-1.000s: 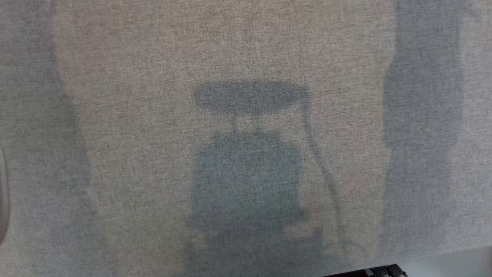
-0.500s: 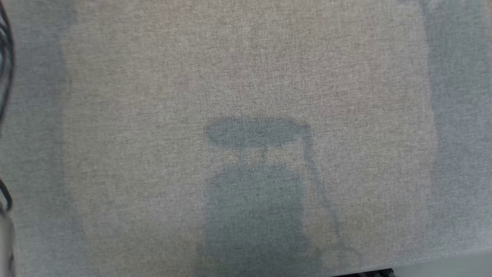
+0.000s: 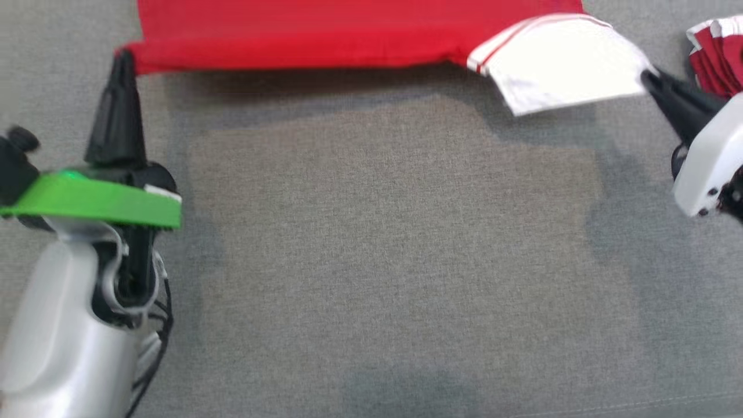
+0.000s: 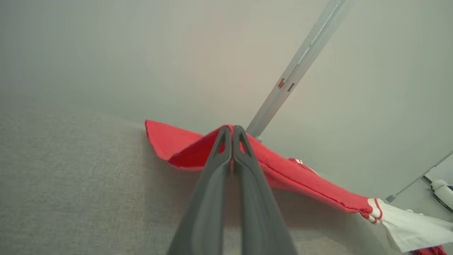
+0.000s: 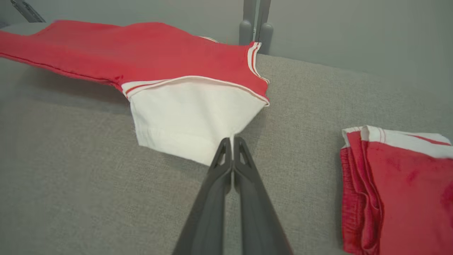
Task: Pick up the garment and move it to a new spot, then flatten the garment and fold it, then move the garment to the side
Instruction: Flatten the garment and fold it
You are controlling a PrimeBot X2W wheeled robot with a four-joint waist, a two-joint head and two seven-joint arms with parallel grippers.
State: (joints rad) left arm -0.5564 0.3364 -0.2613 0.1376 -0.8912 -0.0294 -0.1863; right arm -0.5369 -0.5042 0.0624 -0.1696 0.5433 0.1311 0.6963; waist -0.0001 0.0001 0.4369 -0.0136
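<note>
Holding the garment (image 3: 325, 35) stretched over the far side of the grey cloth surface (image 3: 377, 261), we had our left gripper (image 3: 123, 59) clenched on its red corner and our right gripper (image 3: 648, 77) clenched on its white sleeve.

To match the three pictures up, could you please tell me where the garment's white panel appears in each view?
Head view: white panel at the upper right, its corner at the right gripper.
Left wrist view: lower right corner, at the red cloth's far end.
Right wrist view: centre, just above the right gripper.
Shared landmark: the red body of the garment, meeting the panel at a striped seam.
</note>
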